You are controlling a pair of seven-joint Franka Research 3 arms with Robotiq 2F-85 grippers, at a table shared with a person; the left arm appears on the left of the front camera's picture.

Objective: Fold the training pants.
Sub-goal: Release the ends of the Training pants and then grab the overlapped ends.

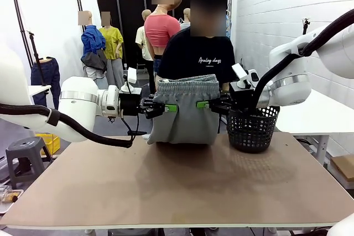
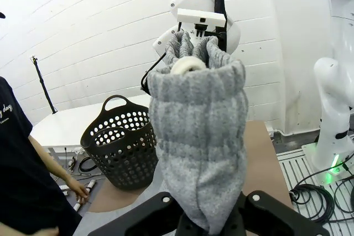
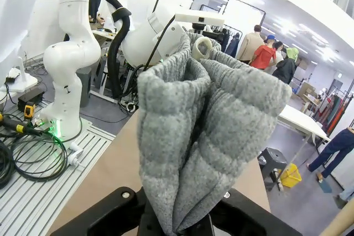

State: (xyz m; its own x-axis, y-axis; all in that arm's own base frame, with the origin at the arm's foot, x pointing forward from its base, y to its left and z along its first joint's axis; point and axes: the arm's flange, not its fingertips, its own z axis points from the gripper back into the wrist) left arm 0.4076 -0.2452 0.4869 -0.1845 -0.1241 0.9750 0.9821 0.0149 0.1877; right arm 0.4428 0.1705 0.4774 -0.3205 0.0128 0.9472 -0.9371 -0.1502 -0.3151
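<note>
The training pants (image 1: pixel 185 111) are light grey with a gathered waistband and hang folded above the far side of the table. My left gripper (image 1: pixel 169 108) is shut on the left edge of the pants just below the waistband. From the other side, my right gripper (image 1: pixel 202 104) is shut on the right edge at the same height. The cloth's lower end rests on the table. In the left wrist view the grey pants (image 2: pixel 199 136) rise from my shut gripper (image 2: pixel 206 226). The right wrist view has the pants (image 3: pixel 204 136) bunched in my shut gripper (image 3: pixel 178 226).
A black mesh basket (image 1: pixel 253 127) stands on the brown table (image 1: pixel 177 186) right of the pants, close under my right arm. A person in a black T-shirt (image 1: pixel 202 56) stands behind the pants at the far edge. A grey stool (image 1: pixel 23 156) sits left of the table.
</note>
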